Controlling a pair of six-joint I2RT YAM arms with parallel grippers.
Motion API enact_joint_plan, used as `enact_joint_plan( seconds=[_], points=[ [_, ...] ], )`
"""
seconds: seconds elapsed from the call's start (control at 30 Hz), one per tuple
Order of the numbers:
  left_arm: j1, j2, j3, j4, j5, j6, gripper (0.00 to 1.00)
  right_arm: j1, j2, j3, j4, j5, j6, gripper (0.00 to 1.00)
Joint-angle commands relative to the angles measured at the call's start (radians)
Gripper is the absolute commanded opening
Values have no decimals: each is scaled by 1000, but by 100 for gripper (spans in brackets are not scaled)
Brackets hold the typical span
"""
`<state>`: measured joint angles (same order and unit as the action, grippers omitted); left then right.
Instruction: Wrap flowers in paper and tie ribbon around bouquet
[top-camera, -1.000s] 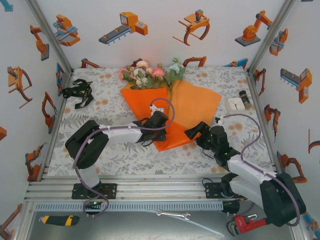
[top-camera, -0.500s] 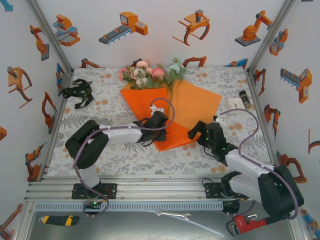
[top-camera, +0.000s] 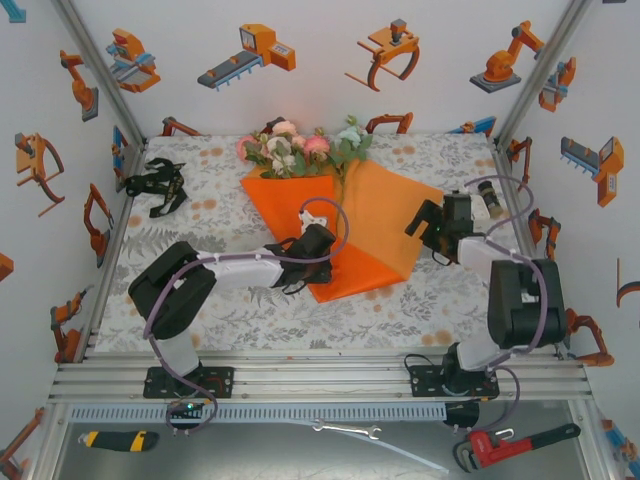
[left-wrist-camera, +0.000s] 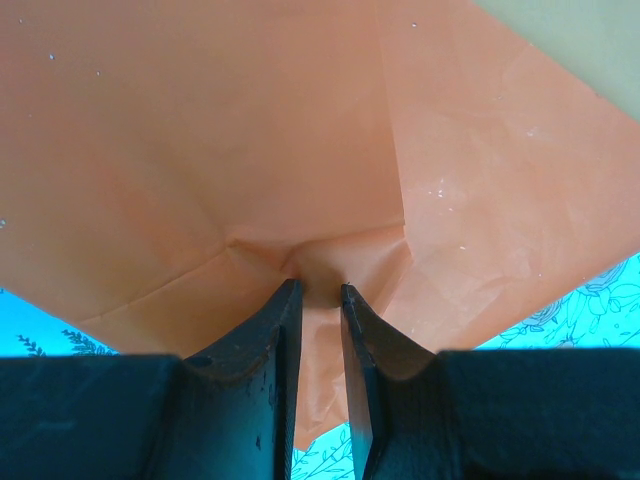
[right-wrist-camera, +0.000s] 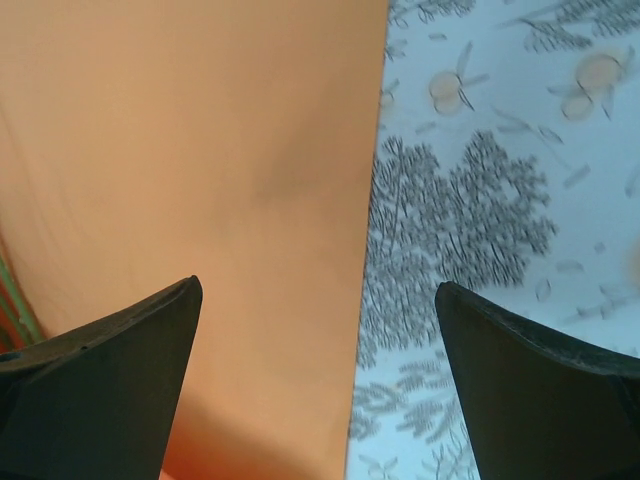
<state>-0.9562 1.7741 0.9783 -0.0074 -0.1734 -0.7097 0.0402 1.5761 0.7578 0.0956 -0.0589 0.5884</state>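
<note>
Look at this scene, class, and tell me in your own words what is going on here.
Two robot arms are wrapping flowers in orange paper on a patterned table. The left tool is pinched on the paper near its lower point, where one side is already folded across. The right tool hangs open over the paper's right edge, gripping nothing. The black ribbon lies untouched at the table's left side, so tying has not begun.

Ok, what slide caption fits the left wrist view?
Left gripper pinching the orange paper at a creased fold, with the printed tablecloth showing past its edge.
</note>
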Motion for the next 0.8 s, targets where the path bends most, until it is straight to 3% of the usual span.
enact_joint_plan(
  seconds=[0.0,0.13,0.27,0.6,0.7,0.77],
  points=[
    [-10,-19,-32,-25,-6,-12,28,-16,72,77,35,-29,-39,89],
    [-10,-19,-32,-18,0,-13,28,-23,159,110,48,-69,-13,87],
    [-11,-17,-31,-14,0,-10,27,-23,176,65,135,-187,92,85],
    [-12,-10,-26,-7,3,-11,28,-23,7,-68,313,-389,304,85],
    [-11,-4,-23,-4,4,-14,27,-21,12,-135,434,-429,377,81],
    [-13,-2,-20,-3,9,-16,27,-22,6,-157,436,-417,347,77]
  ],
)
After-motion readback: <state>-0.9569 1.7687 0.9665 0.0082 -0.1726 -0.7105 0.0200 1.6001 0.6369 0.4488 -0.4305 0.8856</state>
